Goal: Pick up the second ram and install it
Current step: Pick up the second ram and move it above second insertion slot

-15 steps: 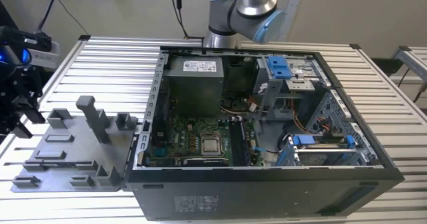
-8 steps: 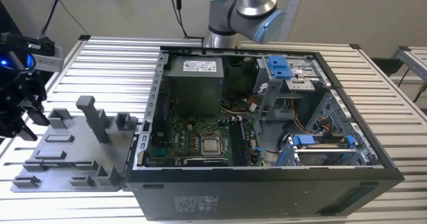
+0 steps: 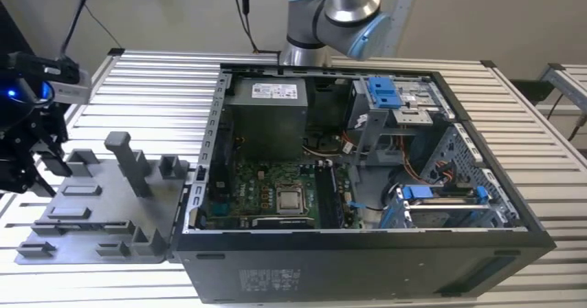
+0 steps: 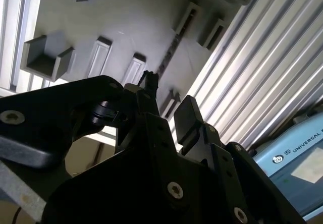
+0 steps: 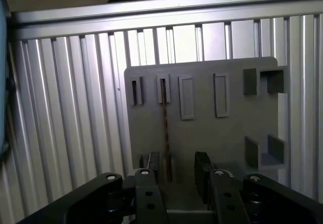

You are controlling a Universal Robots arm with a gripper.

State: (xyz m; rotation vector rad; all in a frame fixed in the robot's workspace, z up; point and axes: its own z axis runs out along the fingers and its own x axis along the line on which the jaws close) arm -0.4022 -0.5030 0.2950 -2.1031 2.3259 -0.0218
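At the exterior view's left the dark gripper hangs over the outer edge of the grey holder plate, which lies flat on the ribbed metal table. In both wrist views the second ram stands on its long edge in the plate's narrow slots. It shows edge-on as a thin line running from a far slot toward the gripper. Its near end falls between the two fingers, closer to one than the other. The jaws are partly open and grasp nothing. Raised blocks and pockets sit on the plate to either side of the stick, with flat plate between them. Further toward the exterior view's right, the open computer case sits just beside the plate, its motherboard exposed from above. Past the case the table's ribs run on to its far rail
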